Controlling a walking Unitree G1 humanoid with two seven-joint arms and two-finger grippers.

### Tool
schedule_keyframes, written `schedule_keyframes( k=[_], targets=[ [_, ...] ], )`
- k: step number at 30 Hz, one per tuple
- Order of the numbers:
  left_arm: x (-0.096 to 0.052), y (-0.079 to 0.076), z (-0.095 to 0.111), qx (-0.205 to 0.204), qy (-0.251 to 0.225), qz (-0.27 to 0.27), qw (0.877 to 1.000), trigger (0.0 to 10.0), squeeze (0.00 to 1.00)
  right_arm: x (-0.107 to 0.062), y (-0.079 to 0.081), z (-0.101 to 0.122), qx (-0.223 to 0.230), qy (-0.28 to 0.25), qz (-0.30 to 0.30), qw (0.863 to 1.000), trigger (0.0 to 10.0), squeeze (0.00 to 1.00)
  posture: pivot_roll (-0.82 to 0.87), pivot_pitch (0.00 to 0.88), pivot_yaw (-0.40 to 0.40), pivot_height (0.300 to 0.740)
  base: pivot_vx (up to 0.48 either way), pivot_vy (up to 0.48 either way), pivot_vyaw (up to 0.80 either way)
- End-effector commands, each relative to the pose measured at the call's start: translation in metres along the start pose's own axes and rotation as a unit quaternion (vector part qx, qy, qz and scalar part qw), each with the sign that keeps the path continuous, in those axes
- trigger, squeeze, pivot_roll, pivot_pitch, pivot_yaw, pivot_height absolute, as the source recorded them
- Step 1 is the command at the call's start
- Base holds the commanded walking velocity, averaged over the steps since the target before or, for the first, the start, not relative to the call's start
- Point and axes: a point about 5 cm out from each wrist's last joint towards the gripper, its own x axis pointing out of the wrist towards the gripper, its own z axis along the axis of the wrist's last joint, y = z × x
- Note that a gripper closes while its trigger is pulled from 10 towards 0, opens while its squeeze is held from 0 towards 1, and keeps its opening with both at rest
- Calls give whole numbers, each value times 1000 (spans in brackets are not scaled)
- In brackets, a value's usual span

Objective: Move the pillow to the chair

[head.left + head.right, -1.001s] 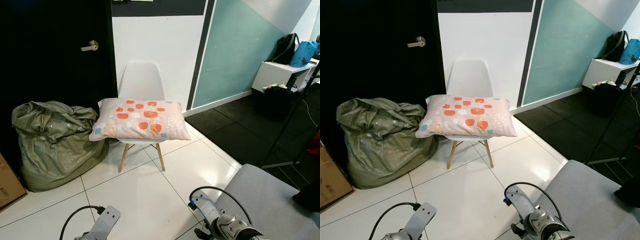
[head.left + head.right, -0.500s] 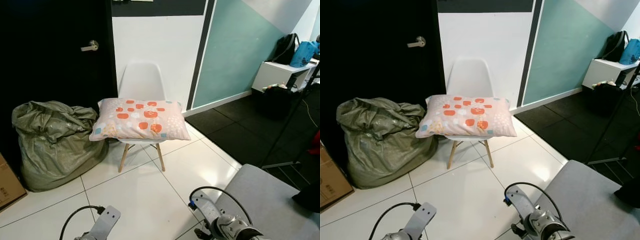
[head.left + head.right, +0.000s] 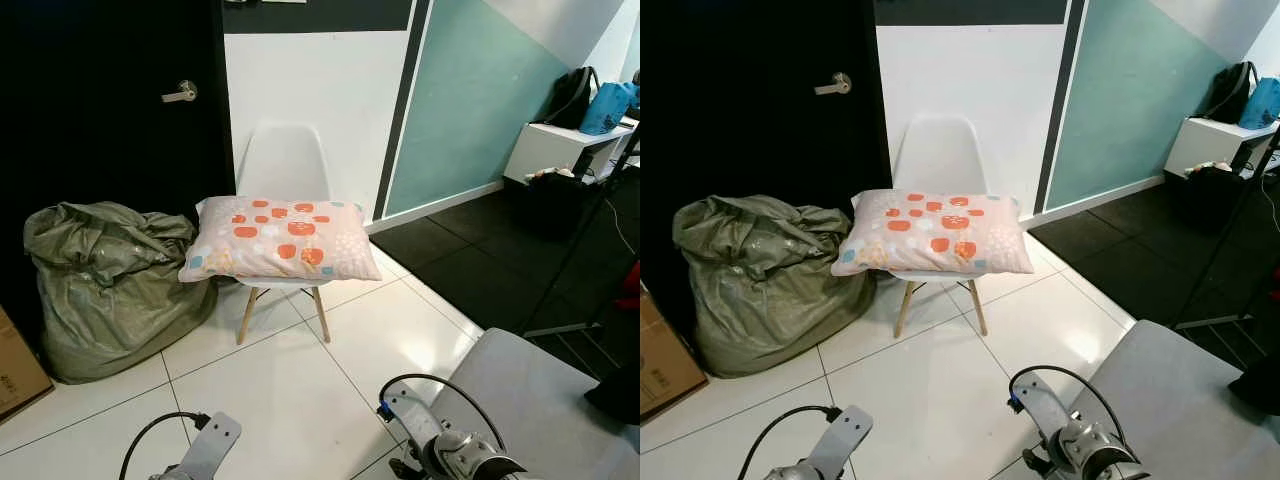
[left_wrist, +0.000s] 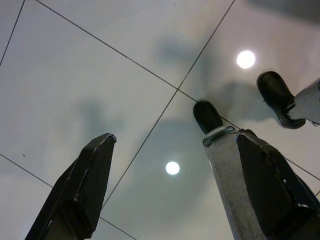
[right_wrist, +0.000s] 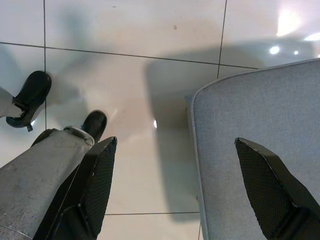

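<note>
The pillow (image 3: 279, 238), pale pink with orange and white patches, lies flat across the seat of a white shell chair (image 3: 285, 160) with wooden legs, against the white wall. Both arms hang low at the bottom edge of the head views, well short of the chair. The left gripper (image 4: 172, 150) points down at the floor tiles, its fingers spread apart with nothing between them. The right gripper (image 5: 172, 150) also points down, open and empty, over the tiles beside a grey padded surface (image 5: 260, 145).
A stuffed green sack (image 3: 105, 280) slumps left of the chair before a black door (image 3: 100, 100). A cardboard box (image 3: 15, 365) sits at far left. The grey padded surface (image 3: 540, 400) is at lower right. A white desk (image 3: 560, 145) with bags stands far right.
</note>
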Motion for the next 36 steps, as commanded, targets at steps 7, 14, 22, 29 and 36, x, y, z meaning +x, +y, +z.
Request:
schedule_keyframes(
  k=[7,14,22,29,36],
  targets=[
    [0,-1,-2,6,2,-4,1000,10000,0,-1,-2,-2,1,6,0,1000,10000,0,-122,0,-65,740,0,0,0],
    [0,-1,-3,5,2,-4,1000,10000,0,-1,-2,-3,2,6,0,1000,10000,0,-122,0,-66,740,0,0,0],
    [0,-2,-3,5,2,-5,1000,10000,0,-1,-2,-4,1,7,1,1000,10000,0,-120,0,-66,740,0,0,0],
    [0,-2,-3,5,3,-5,1000,10000,0,-1,-2,-4,1,7,1,1000,10000,0,-120,0,-62,740,0,0,0],
    [0,-1,-3,5,3,-4,1000,10000,0,-1,-1,-3,1,6,1,1000,10000,0,-118,0,-63,740,0,0,0]
  ],
)
